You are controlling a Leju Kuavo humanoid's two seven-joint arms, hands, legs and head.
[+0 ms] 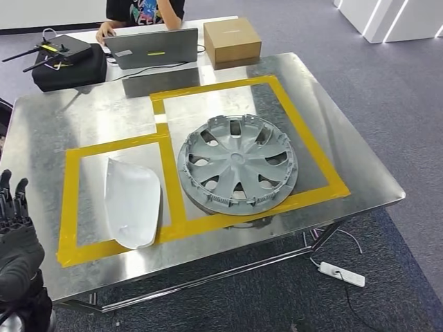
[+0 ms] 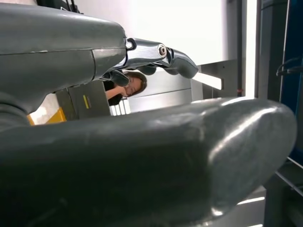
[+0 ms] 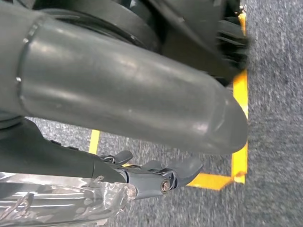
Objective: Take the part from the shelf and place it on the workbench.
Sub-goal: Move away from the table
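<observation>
A grey wheel cover (image 1: pixel 237 164) lies flat inside the larger yellow-taped box on the steel workbench (image 1: pixel 104 114). A white curved shell part (image 1: pixel 132 202) lies in the smaller taped box to its left. My left hand (image 1: pixel 16 232) is raised beside the bench's near left corner, well apart from both parts. Its fingers point up and hold nothing, and they stretch out bare (image 2: pixel 168 54) in the left wrist view. My right hand (image 3: pixel 157 177) hangs over the carpet with its fingers straight and apart from the thumb. A shiny crinkled surface (image 3: pixel 53 203) lies beside it; I cannot tell what it is.
A person sits behind a laptop (image 1: pixel 152 47) at the far edge. A cardboard box (image 1: pixel 232 40) and a black case (image 1: pixel 65 62) stand beside it. A power strip (image 1: pixel 342 274) and cable lie on the carpet under the bench's right side. Yellow tape (image 3: pixel 240 118) marks the floor.
</observation>
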